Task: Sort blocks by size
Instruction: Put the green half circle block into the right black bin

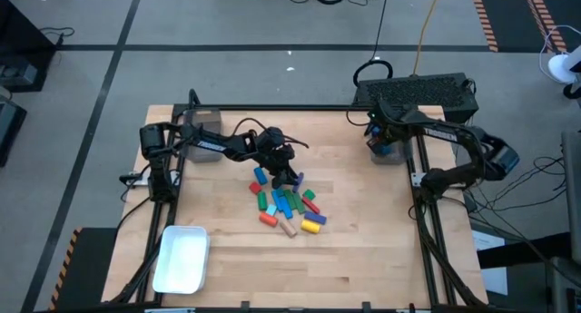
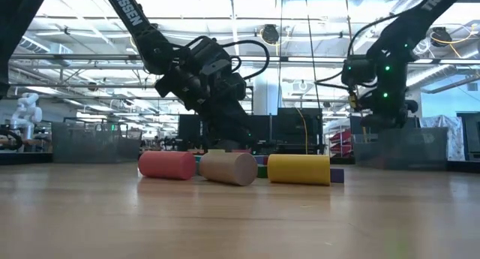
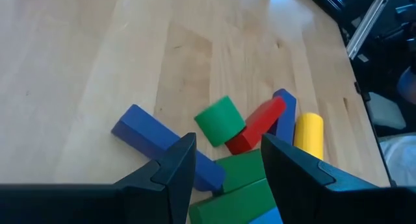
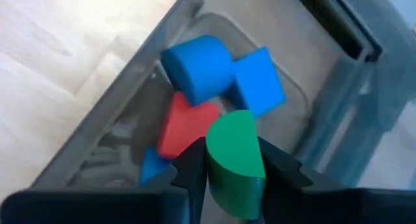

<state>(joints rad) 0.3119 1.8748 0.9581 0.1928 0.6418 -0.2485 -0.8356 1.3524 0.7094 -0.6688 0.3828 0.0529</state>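
pile of blocks (image 1: 287,202): partly covered by the left gripper (image 1: 289,178) from above; single shapes too small to tell there.
green block (image 4: 235,160): lower end just above the picture's bottom edge in the right wrist view.
grey bin (image 4: 338,113): contents blurred; lowest blue piece (image 4: 153,164) mostly hidden.
green bars (image 3: 244,185): cut off between the fingers.

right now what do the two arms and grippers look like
Both arms are dark, jointed links trailing black cables. The left arm carries white lettering. The right arm shows small green lights. The left gripper and right gripper each have two flat dark fingers.
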